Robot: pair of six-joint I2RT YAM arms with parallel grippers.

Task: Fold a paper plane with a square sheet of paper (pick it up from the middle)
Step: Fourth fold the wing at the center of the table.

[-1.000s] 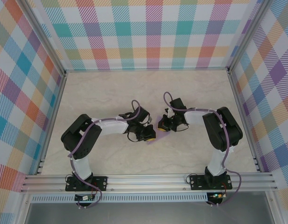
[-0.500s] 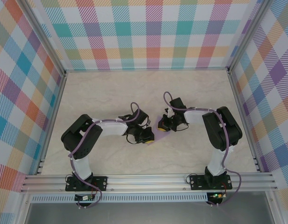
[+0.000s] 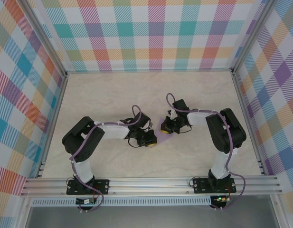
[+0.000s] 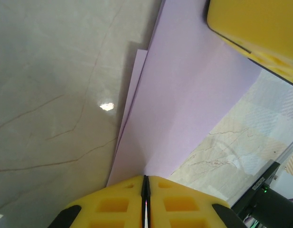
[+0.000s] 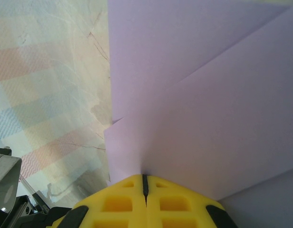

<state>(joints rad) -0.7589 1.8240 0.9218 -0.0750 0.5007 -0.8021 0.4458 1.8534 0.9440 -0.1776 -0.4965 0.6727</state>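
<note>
Since the earlier frames the left gripper (image 3: 150, 139), a black two-finger claw with yellow pads, has been drawn slightly back toward its own base, away from the thin pale lavender sheet of paper (image 3: 163, 124); the right gripper (image 3: 168, 127), of the same build, has been kept almost where it was at the sheet's right side. In the top view the sheet is seen as a small lavender patch between the two claws, above the beige marble-patterned table (image 3: 113, 95); the left gripper is placed at the sheet's near-left side; the pastel checked walls (image 3: 155, 33) are set well behind the sheet.

In the left wrist view the left gripper (image 4: 145, 183) is seen with its yellow pads held slightly apart and the sheet's near tip (image 4: 184, 104) reaching the narrow gap between them; a second layer is exposed as a narrow strip along the sheet's left edge; a shadow is cast on the table (image 4: 51, 95) just left of the sheet; a yellow pad of the right gripper (image 4: 260, 33) is seen at the sheet's far right corner.

In the right wrist view the right gripper (image 5: 145, 183) is clamped tight on the sheet's near edge (image 5: 198, 95); a diagonal fold edge is seen crossing the sheet from lower left to upper right; a small corner of a lower layer is left showing at the sheet's left.
</note>
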